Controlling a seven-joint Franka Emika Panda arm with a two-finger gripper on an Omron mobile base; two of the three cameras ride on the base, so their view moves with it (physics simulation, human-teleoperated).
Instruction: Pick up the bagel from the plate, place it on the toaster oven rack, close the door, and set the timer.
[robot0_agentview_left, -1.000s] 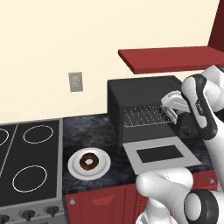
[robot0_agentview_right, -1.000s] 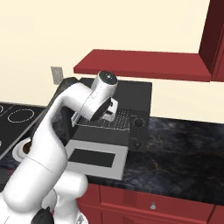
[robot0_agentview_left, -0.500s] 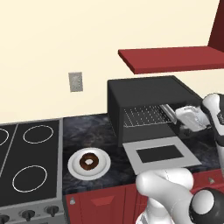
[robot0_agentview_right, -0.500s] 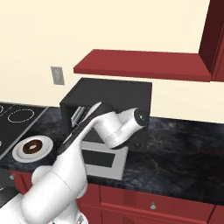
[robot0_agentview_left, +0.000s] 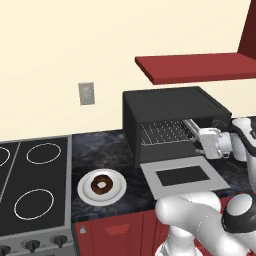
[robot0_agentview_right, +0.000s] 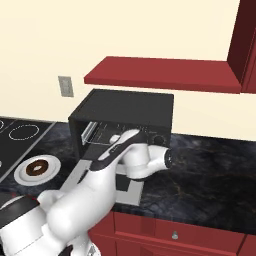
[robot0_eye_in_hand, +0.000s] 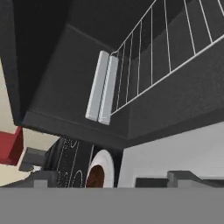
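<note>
Left base view: small dark-brown ring bagel (robot0_agentview_left: 102, 185) on round white plate (robot0_agentview_left: 86, 192), dark marbled desk (robot0_agentview_left: 100, 155).
Tool (robot0_agentview_left: 196, 137): wide open, empty, at the black toaster oven's (robot0_agentview_left: 165, 107) mouth.

Dark marbled stone tabletop (robot0_agentview_left: 107, 147); black glass cooktop (robot0_agentview_left: 30, 185) at its left; grey wall outlet (robot0_agentview_left: 86, 93); red wall shelf (robot0_agentview_left: 200, 67); red base cabinets (robot0_agentview_right: 175, 232).

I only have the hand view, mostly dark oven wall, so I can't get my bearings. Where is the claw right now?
Observer: The claw hangs open at the right side of the toaster oven mouth, above the door.
Operator: Door fully down?
Observer: Yes, it lies flat.
Operator: And the bagel?
Observer: The bagel sits whole on the plate, left of the door, beside the stove.
</note>
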